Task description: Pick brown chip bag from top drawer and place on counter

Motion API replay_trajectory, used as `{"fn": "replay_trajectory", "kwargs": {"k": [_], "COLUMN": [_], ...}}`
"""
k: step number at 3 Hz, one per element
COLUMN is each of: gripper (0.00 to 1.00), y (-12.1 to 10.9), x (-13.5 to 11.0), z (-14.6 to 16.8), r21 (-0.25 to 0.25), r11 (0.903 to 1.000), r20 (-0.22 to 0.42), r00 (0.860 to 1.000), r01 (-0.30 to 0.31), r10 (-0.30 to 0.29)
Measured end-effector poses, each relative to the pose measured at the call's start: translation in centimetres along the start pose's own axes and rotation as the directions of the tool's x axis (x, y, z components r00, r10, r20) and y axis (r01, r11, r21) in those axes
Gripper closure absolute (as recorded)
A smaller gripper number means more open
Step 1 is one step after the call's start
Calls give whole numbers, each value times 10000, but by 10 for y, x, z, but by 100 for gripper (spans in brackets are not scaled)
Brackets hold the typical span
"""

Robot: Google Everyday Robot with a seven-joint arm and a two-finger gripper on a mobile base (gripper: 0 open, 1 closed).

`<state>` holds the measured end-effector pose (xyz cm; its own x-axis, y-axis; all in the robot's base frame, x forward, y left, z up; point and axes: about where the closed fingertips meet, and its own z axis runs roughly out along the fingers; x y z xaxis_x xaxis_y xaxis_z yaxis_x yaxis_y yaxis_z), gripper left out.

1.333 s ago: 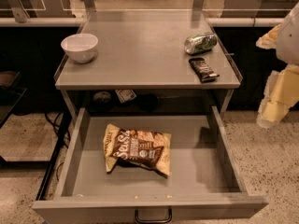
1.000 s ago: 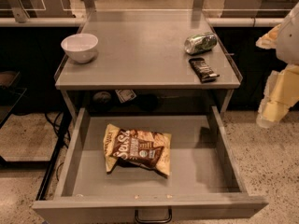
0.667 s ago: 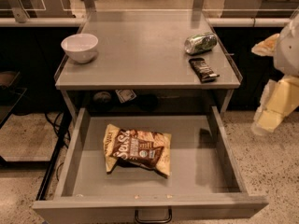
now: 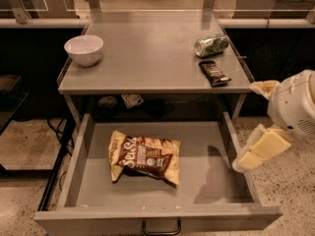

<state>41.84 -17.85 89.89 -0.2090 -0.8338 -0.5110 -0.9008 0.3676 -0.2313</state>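
Note:
The brown chip bag [image 4: 144, 157] lies flat in the open top drawer [image 4: 81, 154], left of its middle, with its dark centre and cream ends showing. The counter [image 4: 147, 58] is the grey top above the drawer. My gripper [image 4: 257, 151] hangs from the white arm at the right edge of the view, above the drawer's right side wall. It is well to the right of the bag, apart from it and holding nothing.
On the counter stand a white bowl [image 4: 84, 49] at the left, a green can [image 4: 211, 44] on its side at the right and a small black candy wrapper [image 4: 214, 73] in front of it. The drawer's dark handle [image 4: 161, 228] is at the bottom.
My arm and gripper have moved left and a little down, from beside the cabinet to over the drawer's right wall. The bag and counter items have not moved.

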Motion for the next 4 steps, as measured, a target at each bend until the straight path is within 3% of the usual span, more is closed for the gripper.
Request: {"fn": "replay_trajectory", "kwargs": {"k": [1, 2, 3, 4], "gripper": [0, 0, 0, 0], "y": [-10, -11, -10, -1], "x": [-2, -3, -15, -42], "z": [7, 6, 17, 52], "r21": [524, 508, 550, 275], "r11": [9985, 9986, 9982, 9996], "r20": [250, 230, 788, 1605], "r00": [9996, 9997, 9967, 9870], "r01": [-165, -127, -225, -8], "r10": [152, 115, 181, -36]}}
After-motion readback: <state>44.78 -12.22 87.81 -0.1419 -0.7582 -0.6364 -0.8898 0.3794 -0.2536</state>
